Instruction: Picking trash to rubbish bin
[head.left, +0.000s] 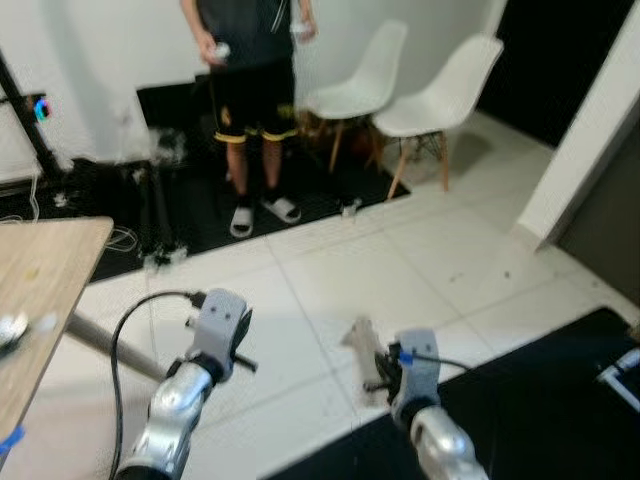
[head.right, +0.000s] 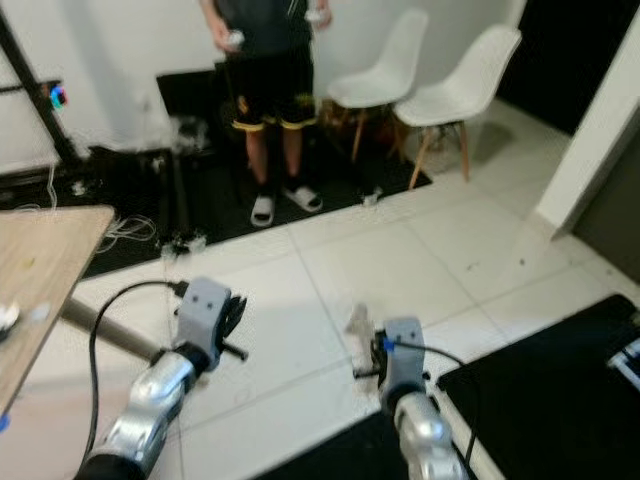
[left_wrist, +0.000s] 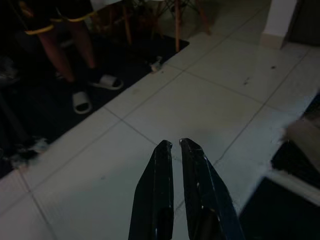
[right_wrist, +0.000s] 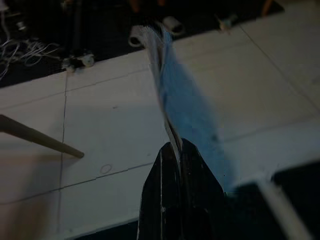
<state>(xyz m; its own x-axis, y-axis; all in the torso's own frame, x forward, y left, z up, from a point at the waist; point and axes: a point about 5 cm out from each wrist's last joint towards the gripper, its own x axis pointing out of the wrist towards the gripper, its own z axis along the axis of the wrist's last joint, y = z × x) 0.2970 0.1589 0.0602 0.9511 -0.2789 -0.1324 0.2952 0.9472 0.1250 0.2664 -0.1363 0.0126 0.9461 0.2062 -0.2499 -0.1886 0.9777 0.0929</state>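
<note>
- Gripping a thin blue-and-white sheet of trash (right_wrist: 175, 90), the right gripper (right_wrist: 176, 146) has its two black fingers pressed together on the sheet's lower edge; the sheet stands up out of the jaws, on edge to the wrist camera.
- From the head views that trash (head.left: 362, 338) shows as a pale scrap held above the white tile floor (head.left: 420, 260), just beyond the right gripper (head.left: 385, 372) and close to the edge of a black mat (head.left: 540, 400).
- Left gripper (left_wrist: 176, 145) hangs over bare tile, its fingers nearly together with only a narrow slit between the tips, holding nothing and touching nothing.
- Farther off, a person (head.left: 252, 90) in black shorts and white slides stands on a dark mat, beside two white chairs (head.left: 420, 90).
- A wooden table (head.left: 40, 290) corner lies at the robot's left.
</note>
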